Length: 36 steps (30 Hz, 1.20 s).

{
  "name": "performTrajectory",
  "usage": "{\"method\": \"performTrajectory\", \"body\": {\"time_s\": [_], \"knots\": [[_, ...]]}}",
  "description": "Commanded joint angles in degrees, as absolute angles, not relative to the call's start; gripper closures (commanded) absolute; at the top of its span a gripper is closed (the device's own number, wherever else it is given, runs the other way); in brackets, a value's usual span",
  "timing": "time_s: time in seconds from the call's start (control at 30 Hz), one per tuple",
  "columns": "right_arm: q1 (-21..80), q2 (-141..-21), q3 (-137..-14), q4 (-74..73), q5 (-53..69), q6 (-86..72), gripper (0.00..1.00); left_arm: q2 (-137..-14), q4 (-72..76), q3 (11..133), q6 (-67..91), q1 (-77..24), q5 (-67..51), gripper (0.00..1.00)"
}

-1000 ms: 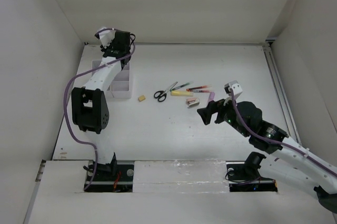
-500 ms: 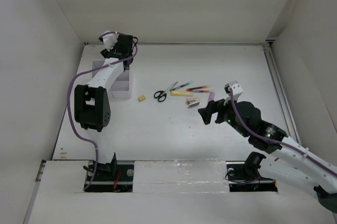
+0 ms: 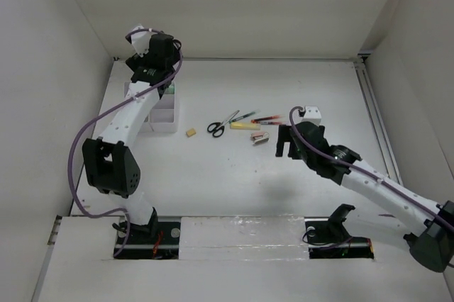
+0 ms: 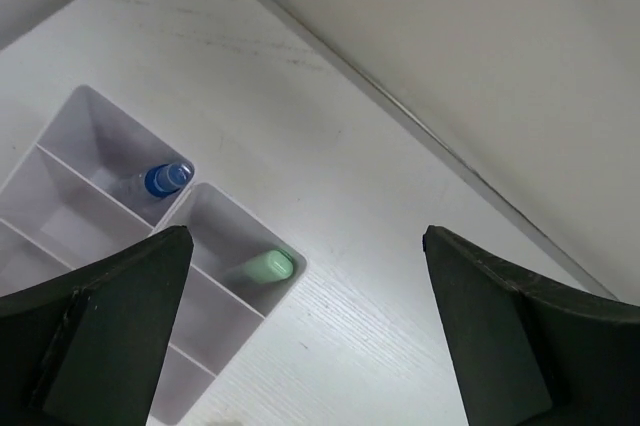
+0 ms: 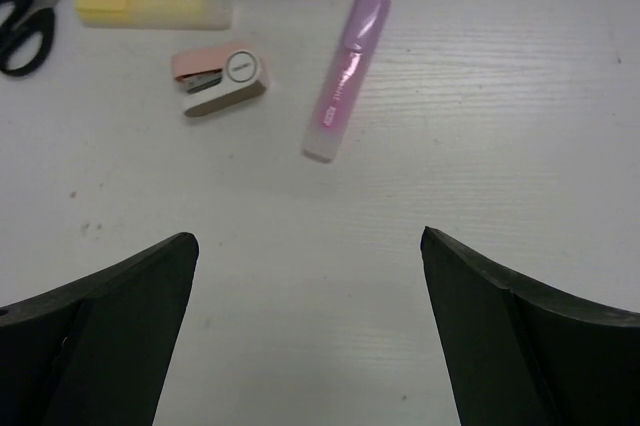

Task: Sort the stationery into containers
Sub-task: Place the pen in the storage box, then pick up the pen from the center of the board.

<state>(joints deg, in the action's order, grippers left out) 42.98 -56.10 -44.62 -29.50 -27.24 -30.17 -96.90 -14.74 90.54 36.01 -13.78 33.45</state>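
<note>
Left tool (image 4: 305,291) wide open over the tray (image 4: 62,159), green marker (image 4: 268,266) sitting inside. Right tool (image 5: 305,321) open too, above the pink marker (image 5: 345,76).

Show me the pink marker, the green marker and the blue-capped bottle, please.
pink marker (image 5: 346,74), right wrist view, middle of its body.
green marker (image 4: 266,266), left wrist view, its visible end.
blue-capped bottle (image 4: 164,180), left wrist view, its blue cap.

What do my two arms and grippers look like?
The left arm and right arm are white tubular links with black joint housings, a purple cable looping along each. The left gripper and right gripper have dark, matte, wedge-shaped fingers.
</note>
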Motion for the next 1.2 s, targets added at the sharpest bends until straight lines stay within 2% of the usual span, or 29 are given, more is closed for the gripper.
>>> {"method": "performTrajectory", "body": {"time_s": [0.0, 0.07, 0.2, 0.27, 0.47, 0.63, 0.83, 0.9, 0.93, 0.97, 1.07, 1.13, 1.17], "knots": [[39.7, -60.4, -47.0, -30.0, -27.9, -32.2, 0.00, -91.9, -17.2, 94.9, 32.4, -16.9, 32.8, 0.00], [37.3, -62.8, -47.0, -26.5, -25.1, -32.2, 0.00, -91.4, -18.7, 97.0, 31.1, -19.7, 33.3, 0.00], [33.5, -69.5, -46.4, -20.7, -20.3, -29.9, 0.09, -88.5, -20.0, 98.9, 28.6, -22.0, 31.3, 0.00], [33.5, -73.7, -48.4, -19.9, -20.3, -29.2, 0.14, -87.1, -20.0, 98.9, 28.6, -22.5, 28.3, 0.00], [32.8, -85.4, -52.5, -17.5, -20.2, -29.2, 0.19, -83.1, -16.7, 96.7, 27.4, -22.5, 23.6, 0.00], [31.0, -89.6, -52.5, -14.6, -18.7, -28.6, 0.22, -83.7, -16.7, 96.7, 27.4, -22.5, 22.6, 0.00], [29.9, -94.2, -52.5, -14.6, -17.4, -28.0, 0.30, -84.8, -17.2, 96.7, 27.4, -22.5, 20.8, 0.00], [29.9, -95.0, -52.5, -14.1, -16.7, -27.5, 0.35, -84.8, -17.2, 96.7, 27.4, -22.5, 20.8, 0.00], [29.4, -95.8, -52.5, -14.1, -16.2, -27.5, 0.45, -84.8, -17.2, 96.7, 27.4, -22.5, 20.8, 0.00], [29.4, -95.8, -52.5, -13.5, -16.2, -27.5, 0.48, -84.8, -17.2, 96.7, 27.4, -22.5, 20.8, 0.00], [28.8, -97.5, -51.9, -12.8, -14.3, -27.5, 0.49, -84.8, -17.2, 96.7, 27.4, -22.5, 20.8, 0.00], [28.8, -98.3, -51.2, -11.3, -13.3, -27.5, 0.57, -84.8, -17.2, 96.7, 27.4, -22.5, 20.8, 0.00], [28.8, -99.0, -51.2, -11.3, -13.3, -27.5, 0.67, -85.3, -17.2, 96.7, 27.4, -22.5, 20.8, 0.00]]}}
